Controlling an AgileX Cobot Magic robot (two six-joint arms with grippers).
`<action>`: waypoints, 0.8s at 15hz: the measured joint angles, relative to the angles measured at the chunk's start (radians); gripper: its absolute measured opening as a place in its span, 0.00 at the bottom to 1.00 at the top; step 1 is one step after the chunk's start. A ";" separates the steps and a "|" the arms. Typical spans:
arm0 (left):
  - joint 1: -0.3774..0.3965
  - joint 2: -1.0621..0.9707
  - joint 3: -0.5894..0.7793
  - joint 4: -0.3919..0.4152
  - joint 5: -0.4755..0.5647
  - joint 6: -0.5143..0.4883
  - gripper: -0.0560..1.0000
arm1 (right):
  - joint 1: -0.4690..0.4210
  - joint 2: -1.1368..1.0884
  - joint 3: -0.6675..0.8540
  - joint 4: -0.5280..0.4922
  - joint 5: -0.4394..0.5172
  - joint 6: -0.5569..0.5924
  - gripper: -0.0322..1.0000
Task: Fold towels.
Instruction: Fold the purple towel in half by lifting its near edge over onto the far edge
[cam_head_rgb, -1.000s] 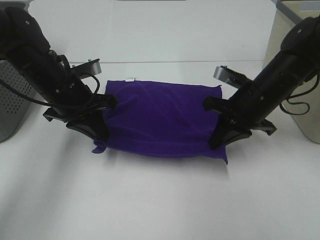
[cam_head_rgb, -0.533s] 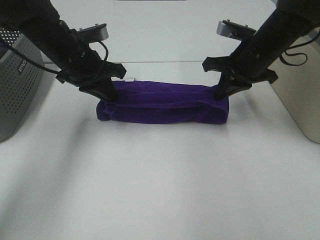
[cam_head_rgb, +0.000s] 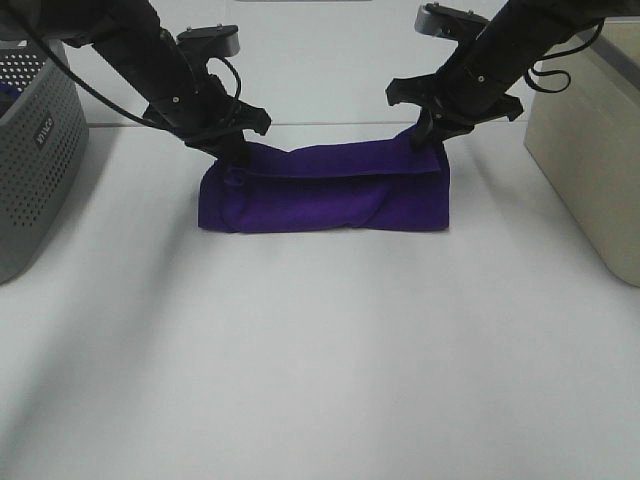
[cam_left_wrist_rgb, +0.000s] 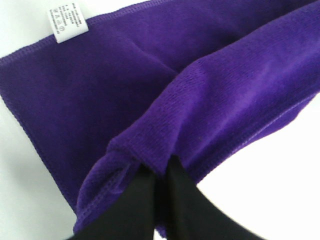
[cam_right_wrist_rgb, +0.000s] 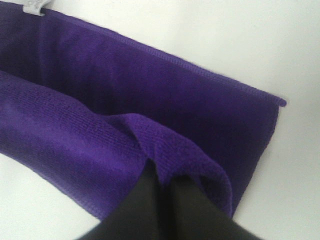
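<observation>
The deep purple towel (cam_head_rgb: 325, 192) lies on the white table, doubled over into a long band. My left gripper (cam_head_rgb: 236, 153) is shut on its far left corner and my right gripper (cam_head_rgb: 424, 135) is shut on its far right corner, both holding the folded-over edge a little above the lower layer. In the left wrist view the fingers (cam_left_wrist_rgb: 150, 200) pinch the towel's edge (cam_left_wrist_rgb: 200, 115), with the white tag (cam_left_wrist_rgb: 67, 22) on the layer beneath. In the right wrist view the fingers (cam_right_wrist_rgb: 160, 205) pinch the towel's corner (cam_right_wrist_rgb: 170, 145), and part of the tag (cam_right_wrist_rgb: 36, 5) shows.
A grey perforated basket (cam_head_rgb: 35, 150) stands at the left edge of the table. A beige bin (cam_head_rgb: 590, 130) stands at the right edge. The white tabletop (cam_head_rgb: 320, 370) stretches in front of the towel.
Both grippers have carried the towel's near edge up and away, over the far half, turning the open cloth into a folded band. Both arms are now farther back.
</observation>
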 joint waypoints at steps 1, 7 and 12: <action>0.000 0.029 -0.027 0.016 0.000 0.000 0.06 | 0.000 0.024 -0.016 -0.024 -0.006 0.008 0.05; 0.037 0.123 -0.147 0.030 -0.023 -0.015 0.06 | 0.000 0.071 -0.027 -0.054 -0.147 0.024 0.05; 0.051 0.133 -0.151 0.023 -0.032 0.007 0.08 | 0.006 0.083 -0.028 -0.052 -0.208 0.024 0.13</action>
